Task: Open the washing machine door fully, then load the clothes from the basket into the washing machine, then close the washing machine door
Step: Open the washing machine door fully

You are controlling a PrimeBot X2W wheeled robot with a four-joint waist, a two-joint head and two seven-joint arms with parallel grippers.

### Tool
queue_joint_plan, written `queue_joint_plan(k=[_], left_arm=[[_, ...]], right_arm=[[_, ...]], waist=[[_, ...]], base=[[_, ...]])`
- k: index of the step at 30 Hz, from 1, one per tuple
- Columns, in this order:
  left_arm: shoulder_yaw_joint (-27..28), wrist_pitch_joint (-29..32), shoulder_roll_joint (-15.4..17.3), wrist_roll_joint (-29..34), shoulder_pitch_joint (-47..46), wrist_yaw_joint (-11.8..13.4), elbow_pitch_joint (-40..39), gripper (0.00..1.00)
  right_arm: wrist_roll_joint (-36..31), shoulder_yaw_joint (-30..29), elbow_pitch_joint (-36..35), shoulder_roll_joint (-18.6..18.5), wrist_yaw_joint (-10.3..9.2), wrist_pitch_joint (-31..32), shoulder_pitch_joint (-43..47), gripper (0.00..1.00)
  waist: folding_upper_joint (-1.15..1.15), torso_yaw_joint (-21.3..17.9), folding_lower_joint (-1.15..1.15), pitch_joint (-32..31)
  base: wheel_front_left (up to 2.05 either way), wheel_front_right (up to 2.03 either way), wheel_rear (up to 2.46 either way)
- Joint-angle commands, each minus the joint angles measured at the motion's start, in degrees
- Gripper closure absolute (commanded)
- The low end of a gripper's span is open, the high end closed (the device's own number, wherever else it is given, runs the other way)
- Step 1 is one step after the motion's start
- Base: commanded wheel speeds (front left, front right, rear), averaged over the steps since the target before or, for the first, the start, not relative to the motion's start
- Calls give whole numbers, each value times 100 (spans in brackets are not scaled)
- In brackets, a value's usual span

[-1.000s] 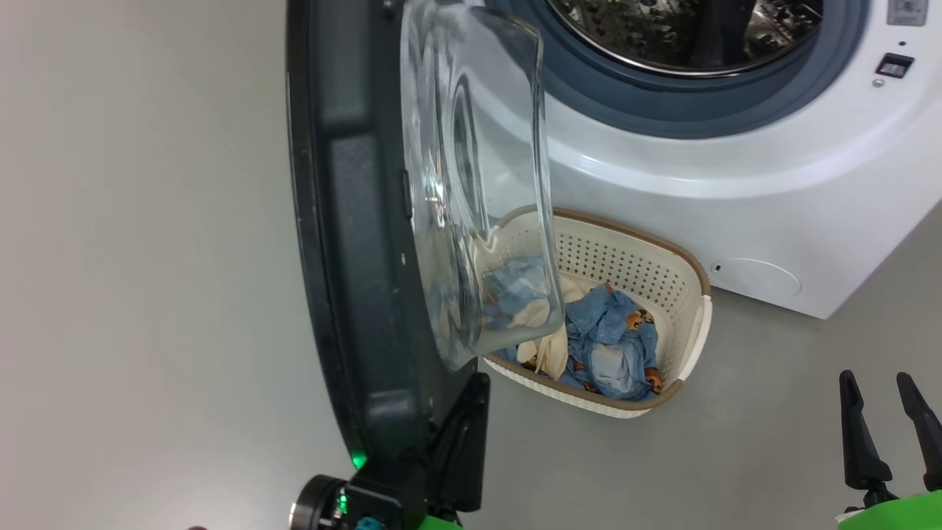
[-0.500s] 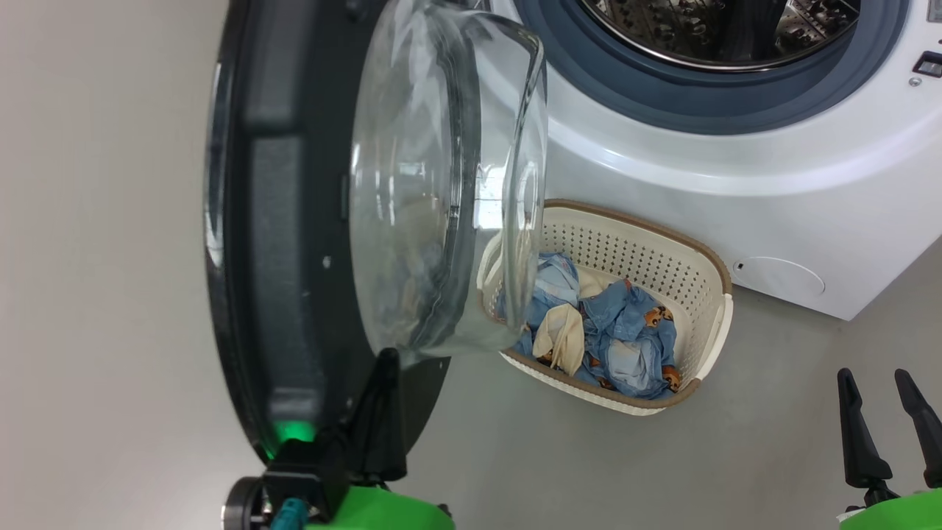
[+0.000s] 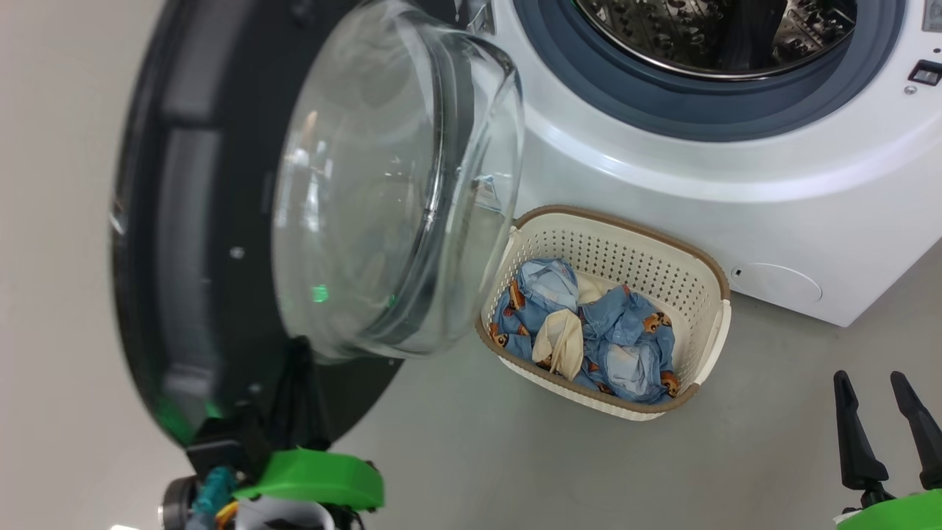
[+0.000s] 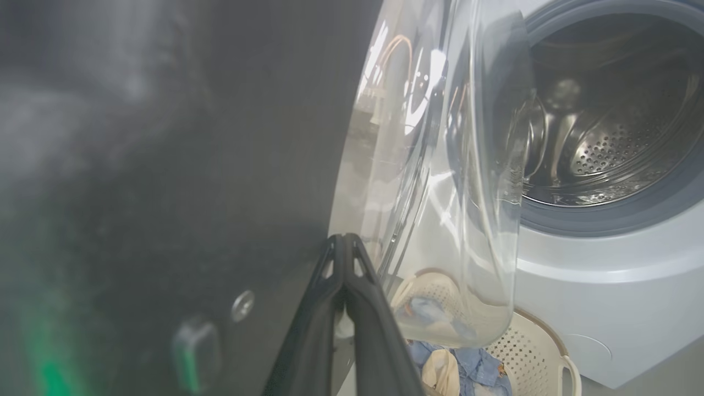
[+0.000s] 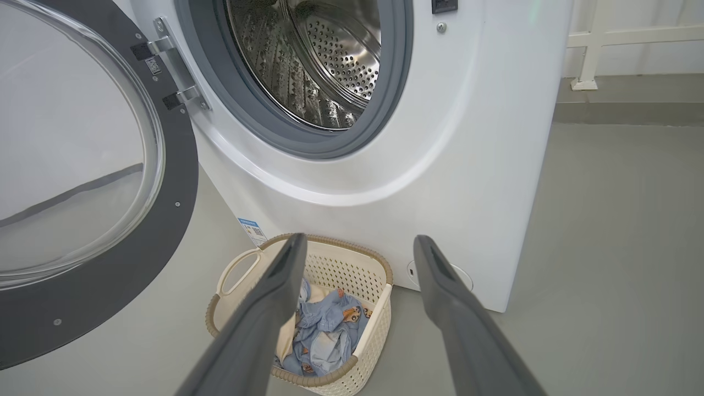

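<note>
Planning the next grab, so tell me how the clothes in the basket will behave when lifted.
The clothes lie crumpled and folded, so they are probably floppy and will drape from a grip. They look thin, likely light. Pieces overlap in the basket, so one pull may drag a neighbour along.

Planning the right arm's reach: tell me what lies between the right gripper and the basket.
Bare floor; the head view shows nothing standing between the right gripper and the basket.
</note>
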Motion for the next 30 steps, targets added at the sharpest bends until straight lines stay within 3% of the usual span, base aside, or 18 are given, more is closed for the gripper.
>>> queue_joint_plan(k=[1,15,30], left_arm=[[396,-70,133,-87,-278,26,27,100],[1328,-259,174,-359,-1239,-304,1452,100],[2442,-269,305,70,-1817,-901,2543,100]], right_arm=[[24,126,-124,-78,9,-69,-133,0],[45,64,-105,-159,9,-69,-81,0],[48,153,38,-66,9,-69,-113,0]], waist=[[0,2,0,20],[0,-118,0,24],[0,-425,0,-43]], base=[[0,0,0],[0,0,0],[0,0,0]])
